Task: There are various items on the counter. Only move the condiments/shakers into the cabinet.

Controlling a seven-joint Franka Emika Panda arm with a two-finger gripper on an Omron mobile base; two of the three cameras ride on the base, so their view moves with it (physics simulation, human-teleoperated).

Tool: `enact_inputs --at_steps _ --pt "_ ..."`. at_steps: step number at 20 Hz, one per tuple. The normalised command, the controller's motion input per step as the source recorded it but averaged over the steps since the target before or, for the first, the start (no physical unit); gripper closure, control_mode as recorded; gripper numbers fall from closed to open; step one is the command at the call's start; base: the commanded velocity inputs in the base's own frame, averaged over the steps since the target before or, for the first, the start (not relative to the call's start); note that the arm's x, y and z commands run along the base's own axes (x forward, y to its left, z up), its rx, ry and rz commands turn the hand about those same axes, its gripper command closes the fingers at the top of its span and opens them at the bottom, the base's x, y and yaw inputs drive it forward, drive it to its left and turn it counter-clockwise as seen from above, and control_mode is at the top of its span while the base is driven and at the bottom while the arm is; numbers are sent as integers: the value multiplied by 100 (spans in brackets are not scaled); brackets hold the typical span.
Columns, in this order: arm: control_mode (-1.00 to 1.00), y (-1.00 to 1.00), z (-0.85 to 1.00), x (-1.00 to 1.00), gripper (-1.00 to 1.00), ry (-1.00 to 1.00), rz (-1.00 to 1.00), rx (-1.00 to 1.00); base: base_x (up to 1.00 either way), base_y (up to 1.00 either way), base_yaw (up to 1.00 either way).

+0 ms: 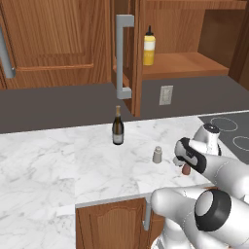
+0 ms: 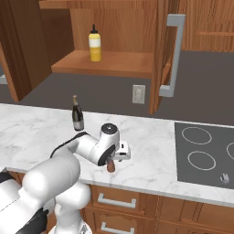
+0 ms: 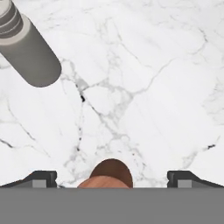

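Near the front edge of the white marble counter [image 1: 58, 160] I hold my gripper [image 3: 112, 175] spread wide, empty, straddling the small brown shaker [image 3: 109, 174] to grasp it for the brown wooden cabinet [image 2: 109, 64].

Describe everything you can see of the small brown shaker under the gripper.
The brown shaker is a small, round, reddish-brown container, wood-like in look, with a darker rounded lower body. It stands upright on the white marble counter, near the front edge and a little to the right of the grey shaker in the left base view. The open gripper hangs directly over it, one fingertip on either side, neither touching it in the hand view. Its upper part is mostly hidden behind the hand.
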Motion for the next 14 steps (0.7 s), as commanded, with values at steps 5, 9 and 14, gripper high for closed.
enact_inputs --at_steps 5,9,14 --pt "-100 0 -2 0 100 0 0 0 0 0 0" --pt "-100 0 4 -1 100 -2 0 0 0 0 0" --pt "-100 0 61 0 100 -3 0 0 0 0 0"
